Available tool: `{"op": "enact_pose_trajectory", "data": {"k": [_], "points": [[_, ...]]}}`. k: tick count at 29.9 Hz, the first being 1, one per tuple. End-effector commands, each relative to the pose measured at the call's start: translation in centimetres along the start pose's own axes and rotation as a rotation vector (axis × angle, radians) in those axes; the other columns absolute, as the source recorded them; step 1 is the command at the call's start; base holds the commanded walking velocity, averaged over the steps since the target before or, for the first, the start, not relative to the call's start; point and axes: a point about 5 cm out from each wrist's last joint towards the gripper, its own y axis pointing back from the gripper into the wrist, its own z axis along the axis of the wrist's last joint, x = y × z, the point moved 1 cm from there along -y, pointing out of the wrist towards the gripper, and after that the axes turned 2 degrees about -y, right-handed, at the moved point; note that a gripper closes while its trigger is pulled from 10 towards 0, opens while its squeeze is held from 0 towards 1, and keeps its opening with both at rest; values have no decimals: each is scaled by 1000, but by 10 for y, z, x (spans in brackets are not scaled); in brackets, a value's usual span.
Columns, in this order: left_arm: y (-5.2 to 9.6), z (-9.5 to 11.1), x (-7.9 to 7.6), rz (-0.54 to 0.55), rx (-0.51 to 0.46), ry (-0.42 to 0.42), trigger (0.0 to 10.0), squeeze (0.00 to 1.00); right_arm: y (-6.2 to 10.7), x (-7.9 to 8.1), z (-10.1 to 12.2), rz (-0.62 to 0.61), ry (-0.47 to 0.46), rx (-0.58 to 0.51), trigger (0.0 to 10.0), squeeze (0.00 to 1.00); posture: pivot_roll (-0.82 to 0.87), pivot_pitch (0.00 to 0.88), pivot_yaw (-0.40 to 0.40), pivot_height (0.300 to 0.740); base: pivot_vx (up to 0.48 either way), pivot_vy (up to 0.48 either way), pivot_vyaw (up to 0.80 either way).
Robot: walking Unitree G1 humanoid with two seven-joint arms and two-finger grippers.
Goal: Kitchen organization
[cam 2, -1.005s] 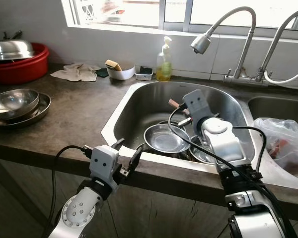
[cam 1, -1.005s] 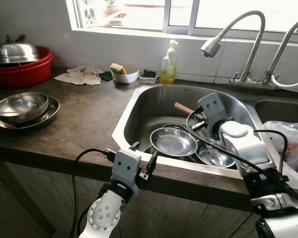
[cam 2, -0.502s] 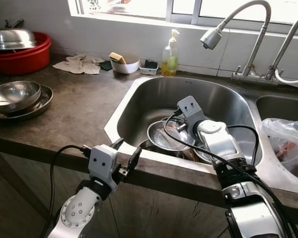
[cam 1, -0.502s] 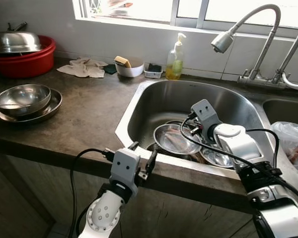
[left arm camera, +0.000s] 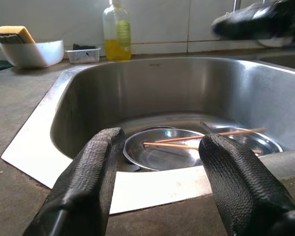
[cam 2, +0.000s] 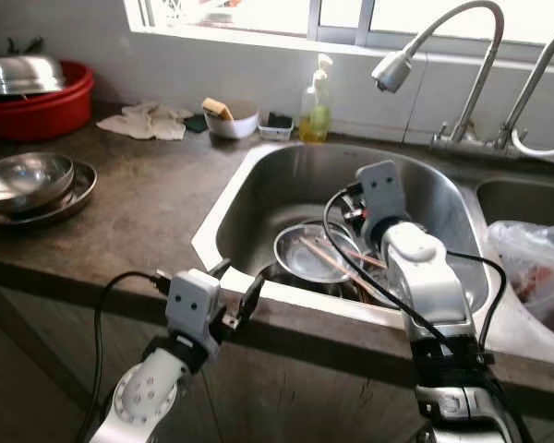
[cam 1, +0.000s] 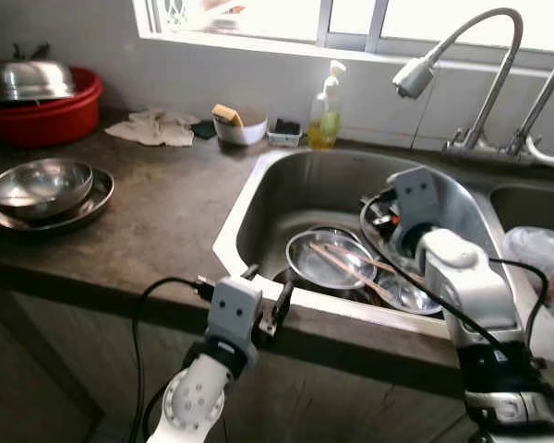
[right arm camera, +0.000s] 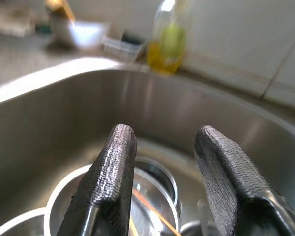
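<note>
Two thin wooden sticks (cam 1: 351,263), maybe chopsticks, lie across a steel plate (cam 1: 325,260) down in the sink (cam 1: 258,198). They rest loose on the shiny plate, so I think they could roll or slide off if a finger bumps them. More steel dishes (cam 1: 408,293) sit beside the plate and could clatter if knocked.

Over the sink hangs the right gripper (right arm camera: 164,162), pointing nearly level toward the sink's back wall. Its fingers (right arm camera: 115,164) are spread apart with nothing between them. The arm bends up and over the front edge of the sink, and its black cable (cam 1: 374,249) loops close to the dishes, so it might snag.

Lower down, the left gripper (left arm camera: 160,167) waits just outside the sink's front rim. Its fingers (left arm camera: 96,172) are wide apart too, holding nothing, and aimed at the plate.
</note>
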Motion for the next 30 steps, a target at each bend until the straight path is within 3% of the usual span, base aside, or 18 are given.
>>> {"op": "enact_pose_trajectory", "data": {"k": [1,6,12,16,27,30], "points": [[-2,3,1,-1,-8,-7,10000,0,14,1,6,-23,-34,-70,10000,0,89,43,-57,740,0,0,0],[-3,5,0,-6,-13,-4,10000,0,41,14,5,-70,-64,-166,10000,0,82,39,-49,740,0,0,0],[-1,4,0,-7,-10,0,10000,0,63,25,-3,-108,-120,-189,10000,0,82,36,-47,740,0,0,0],[-1,3,2,0,-6,2,10000,0,76,33,-19,-126,-132,-149,10000,0,82,30,-47,740,0,0,0],[-2,2,0,-13,-1,15,10000,0,82,41,-28,-126,-118,-127,10000,0,70,6,-46,740,0,0,0],[-2,1,0,-14,0,16,10000,0,82,41,-28,-129,-114,-132,10000,0,69,3,-44,740,0,0,794]]}}
